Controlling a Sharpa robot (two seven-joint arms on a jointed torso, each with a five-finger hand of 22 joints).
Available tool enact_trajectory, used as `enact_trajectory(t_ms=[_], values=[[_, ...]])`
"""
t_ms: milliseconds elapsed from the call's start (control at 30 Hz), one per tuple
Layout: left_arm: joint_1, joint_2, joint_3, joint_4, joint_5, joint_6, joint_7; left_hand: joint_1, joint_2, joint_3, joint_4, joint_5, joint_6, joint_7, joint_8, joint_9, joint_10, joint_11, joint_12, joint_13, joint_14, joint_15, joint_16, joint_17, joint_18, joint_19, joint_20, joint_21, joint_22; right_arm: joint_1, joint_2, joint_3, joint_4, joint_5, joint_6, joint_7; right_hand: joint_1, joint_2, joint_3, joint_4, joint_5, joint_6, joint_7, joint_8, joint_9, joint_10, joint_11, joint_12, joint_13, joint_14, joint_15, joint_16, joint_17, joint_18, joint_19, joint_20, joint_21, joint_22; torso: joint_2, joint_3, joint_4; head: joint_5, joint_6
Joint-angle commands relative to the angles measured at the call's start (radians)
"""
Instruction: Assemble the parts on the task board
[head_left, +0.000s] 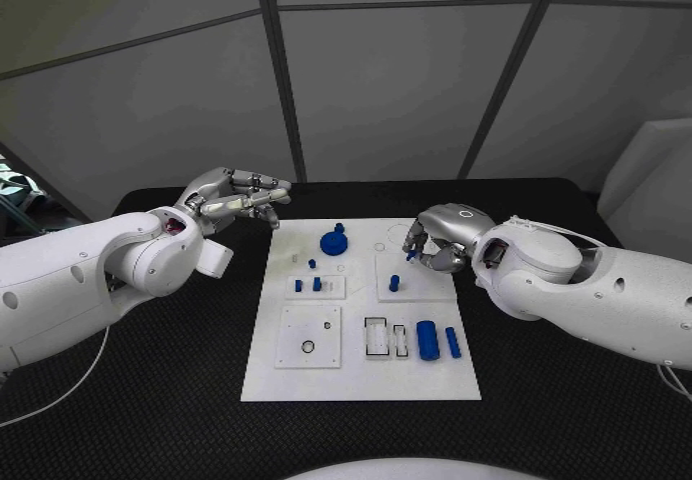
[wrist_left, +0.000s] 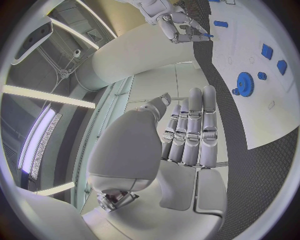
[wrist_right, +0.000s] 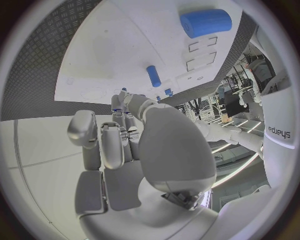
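Board (head_left: 361, 385) lies mid-table, white, long side running near-far. On it: gear (head_left: 333, 242) at far end, left of centre; small pegs (head_left: 309, 285) on a raised tile just nearer than the gear; one upright peg (head_left: 394, 283) on the tile to the right; near end has a big cylinder (head_left: 428, 339) w/ a slimmer rod (head_left: 453, 343) just right of it, both lying flat, beside two rectangular slots. Near-left tile carries a small black ring (head_left: 307, 347).

Right hand (head_left: 437, 243) sits over the board's far-right edge, fingers curled down and inward, tips close together. A small blue piece (head_left: 413, 256) shows at the fingertips, apparently pinched; left wrist view shows the same blue bit (wrist_left: 207, 35) at that hand's (wrist_left: 180, 27) tips. Upright peg is just near-left of this hand, not touching. Cylinder (wrist_right: 205, 22) and peg (wrist_right: 153, 76) both lie beyond the fingers in right wrist view, well apart from them.

Left hand (head_left: 235, 200) is off the board, above the table (head_left: 173, 400) past the far-left corner, raised, holding nothing. Its fingers (wrist_left: 195, 130) are straight and side by side, thumb apart. Gear (wrist_left: 244, 82) is the nearest part to it, still well apart.
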Motion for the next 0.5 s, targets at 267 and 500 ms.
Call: enact_trajectory(t_ms=[267, 500], values=[[0.001, 0.0, 0.001, 0.0, 0.006, 0.01, 0.007, 0.014, 0.001, 0.0, -0.007, -0.001, -0.005, 0.003, 0.002, -0.001, -0.009, 0.002, 0.002, -0.002, -0.006, 0.002, -0.005, -0.003, -0.012, -0.008, 0.0, -0.006, -0.003, 0.006, 0.002, 0.014, 0.054, 0.086, -0.002, 0.003, -0.014, 0.0, -0.007, 0.003, 0.002, 0.009, 0.0, -0.003, 0.002, 0.004, -0.001, -0.005, 0.001, 0.058, -0.003, 0.006, 0.002, -0.017, 0.006, 0.001, 0.002, 0.001, -0.001, -0.0006, 0.0012, 0.008, -0.001], [0.001, 0.004, 0.001, -0.004, 0.006, 0.008, 0.008, 0.014, 0.001, 0.0, -0.007, -0.001, -0.005, 0.003, 0.002, -0.001, -0.009, 0.002, 0.002, -0.002, -0.006, 0.002, -0.006, -0.004, -0.012, -0.008, 0.0, -0.007, -0.004, 0.007, 0.035, 0.024, 0.091, 0.09, 0.005, 0.007, -0.014, 0.001, -0.007, 0.002, 0.004, 0.008, 0.0, -0.003, 0.002, 0.004, -0.001, -0.006, 0.001, 0.058, -0.003, 0.007, 0.003, -0.017, 0.006, 0.001, 0.003, 0.002, 0.0, -0.0009, 0.0002, 0.024, -0.001]])
